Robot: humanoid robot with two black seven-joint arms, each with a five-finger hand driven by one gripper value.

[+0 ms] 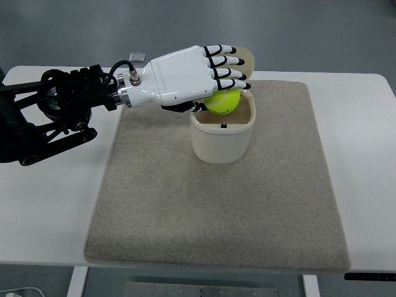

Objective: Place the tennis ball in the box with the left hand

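A yellow-green tennis ball (224, 101) hangs over the open mouth of a cream box (221, 141) on the mat. My left hand (216, 77), white with black joints, reaches in from the left and covers the ball from above, its fingers held out straight over it. Most of the ball's top is hidden under the fingers. The box lid (246, 60) stands open behind the hand. The right arm does not show.
A beige felt mat (216, 210) covers the middle of the white table (49, 204). The black left arm linkage (49, 114) lies over the table's left side.
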